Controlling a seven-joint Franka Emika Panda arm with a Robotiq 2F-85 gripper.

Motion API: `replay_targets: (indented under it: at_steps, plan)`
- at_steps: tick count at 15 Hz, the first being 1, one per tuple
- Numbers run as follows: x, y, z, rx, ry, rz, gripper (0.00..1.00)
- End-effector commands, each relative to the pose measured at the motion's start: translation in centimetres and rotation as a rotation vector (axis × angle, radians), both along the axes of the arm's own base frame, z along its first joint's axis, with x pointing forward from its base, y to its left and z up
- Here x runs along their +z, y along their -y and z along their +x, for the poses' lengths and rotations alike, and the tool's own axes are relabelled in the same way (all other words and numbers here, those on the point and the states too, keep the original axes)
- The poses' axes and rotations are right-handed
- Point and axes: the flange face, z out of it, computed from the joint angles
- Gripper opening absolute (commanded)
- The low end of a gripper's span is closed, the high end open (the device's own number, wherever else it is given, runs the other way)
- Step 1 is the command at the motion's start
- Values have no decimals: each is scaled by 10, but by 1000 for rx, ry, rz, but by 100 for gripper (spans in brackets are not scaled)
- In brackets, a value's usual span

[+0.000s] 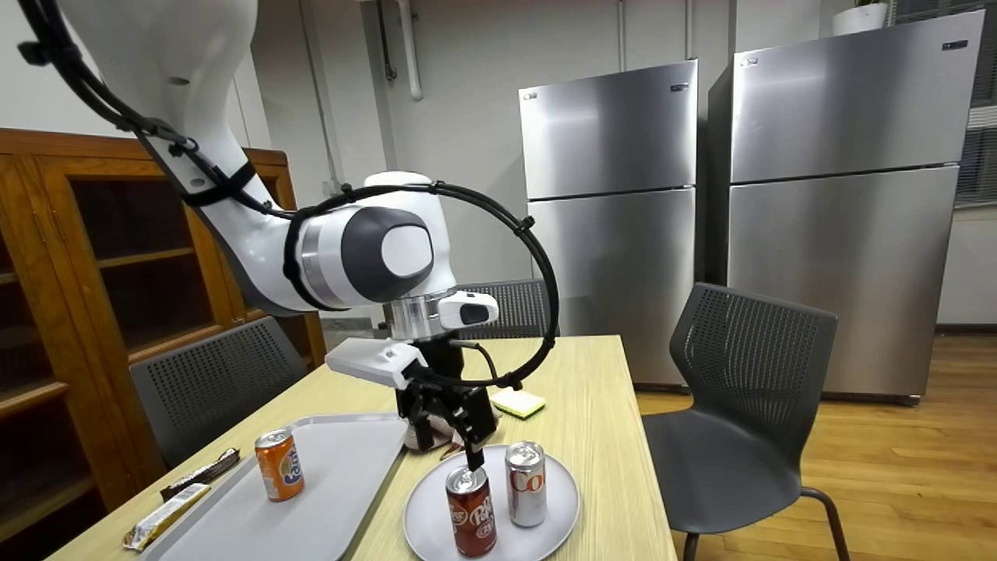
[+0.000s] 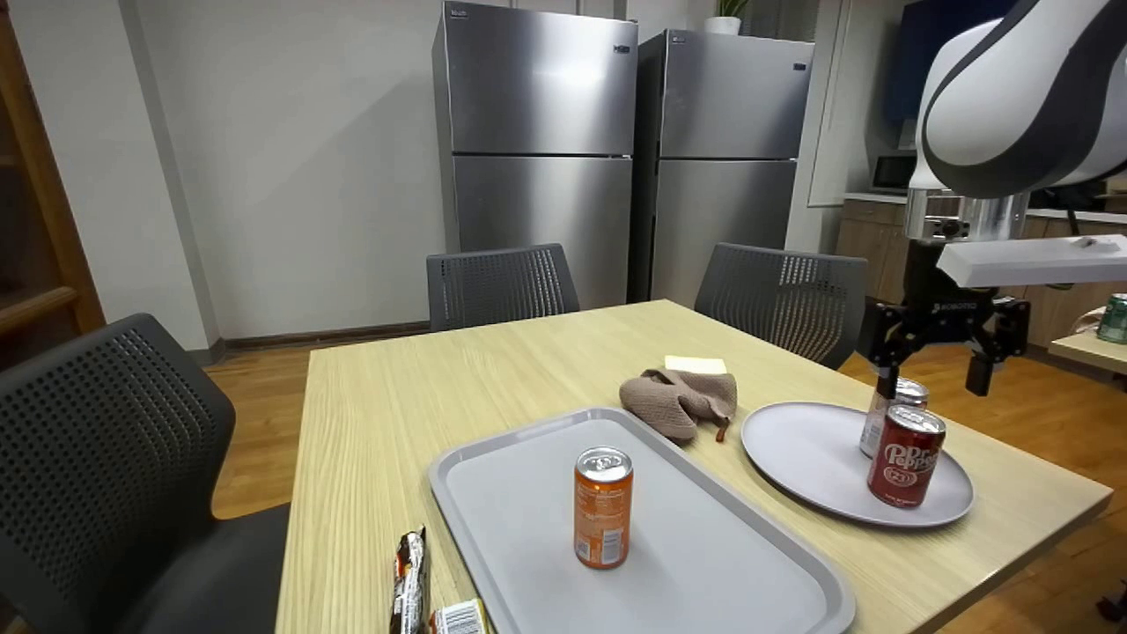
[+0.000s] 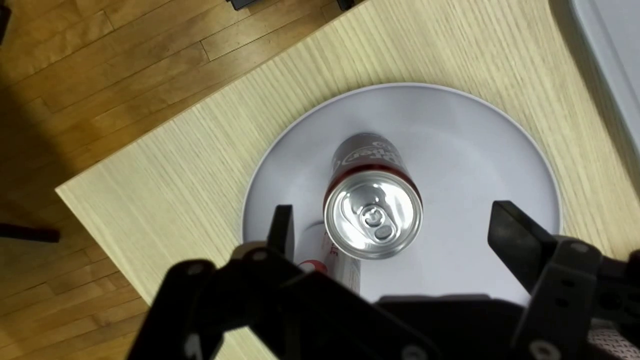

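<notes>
Gripper [image 2: 933, 380] spread wide, empty, above the Dr Pepper can [image 2: 907, 460], upright on the round plate [image 2: 806, 453]. Smooth metal: likely slick, dentable if squeezed hard; best held across the sides, below the rim.

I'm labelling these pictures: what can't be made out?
Silver can: in the wrist view, partly hidden by the red can and gripper.
Brown cloth: in an exterior view, partly hidden by the gripper.
Yellow wrapper: in an exterior view, cut by the bottom edge.
Green can: in an exterior view, cut by the right edge.
</notes>
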Motion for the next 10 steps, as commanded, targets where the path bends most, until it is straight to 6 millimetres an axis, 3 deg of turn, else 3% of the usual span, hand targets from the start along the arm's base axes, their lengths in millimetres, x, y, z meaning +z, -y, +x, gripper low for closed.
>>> replay_targets:
  at_steps: [1, 10]
  plan:
    - [0, 3, 2, -2, 6, 15, 100]
    - [-18, 13, 8, -20, 24, 11, 100]
